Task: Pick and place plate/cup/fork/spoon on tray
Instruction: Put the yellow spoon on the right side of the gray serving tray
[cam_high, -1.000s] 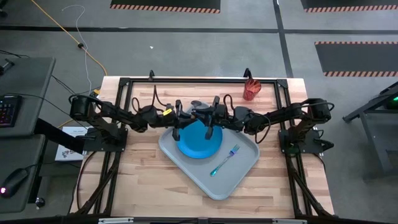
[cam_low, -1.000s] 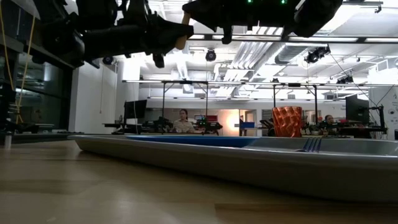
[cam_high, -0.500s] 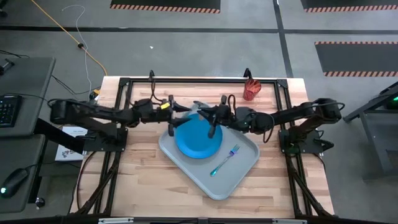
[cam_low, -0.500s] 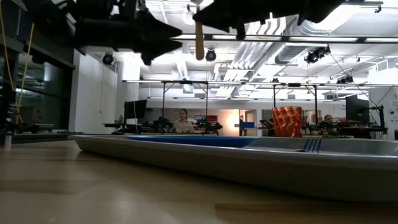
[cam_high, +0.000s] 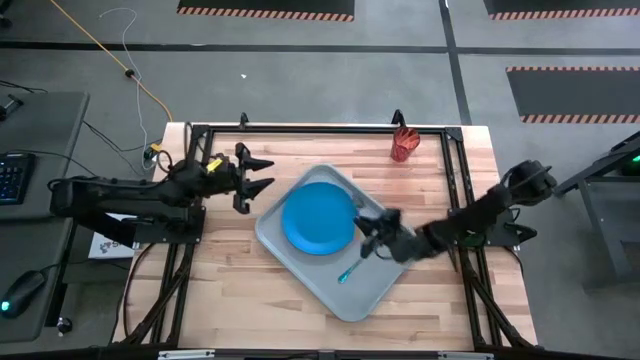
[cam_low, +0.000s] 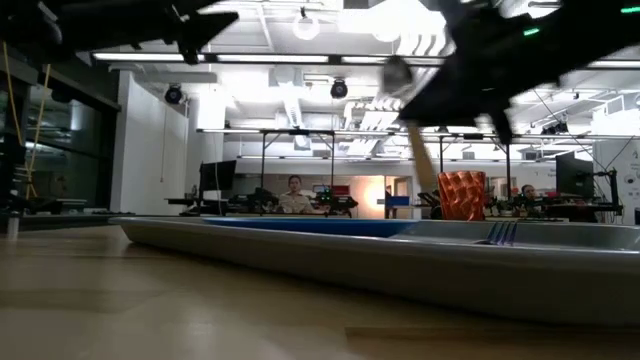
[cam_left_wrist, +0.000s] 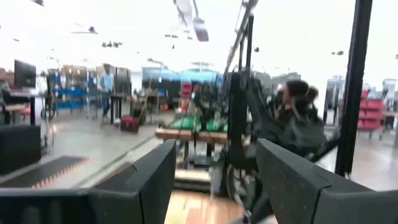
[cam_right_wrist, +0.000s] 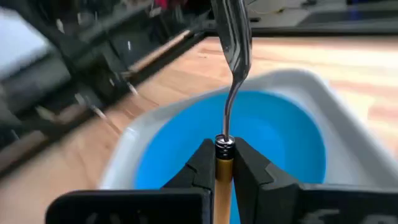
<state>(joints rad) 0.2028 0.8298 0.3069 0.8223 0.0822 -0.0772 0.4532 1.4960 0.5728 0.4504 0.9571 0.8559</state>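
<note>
The right gripper (cam_high: 372, 232) hangs over the large pale grey rectangular tray (cam_high: 375, 290), its two dark fingers (cam_right_wrist: 202, 163) pinched tight on the orange handle of the small silver-bowled spoon (cam_right_wrist: 229, 74). The spoon sticks out forward past the fingertips, bowl end away from the wrist, and just ahead of and below it lies the flat round bright blue plate (cam_high: 318, 218), sitting in the tray's half nearer the left arm. From table height the spoon (cam_low: 412, 118) shows tilted and clear of the tray rim (cam_low: 300, 258), so it is held in the air, not set down.

The thin fork with the teal-blue handle (cam_high: 347, 272) lies on the tray right beside the right gripper, partly hidden under it, close to the plate.

The small translucent red-orange tumbler (cam_high: 402, 146) stands on the bare wooden table (cam_high: 225, 290), well apart from the right gripper and off the tray, near the table's far edge.

The left gripper (cam_high: 254, 178) waits off the tray, near the corner closest to it, fingers (cam_left_wrist: 140, 186) spread apart and holding nothing.
</note>
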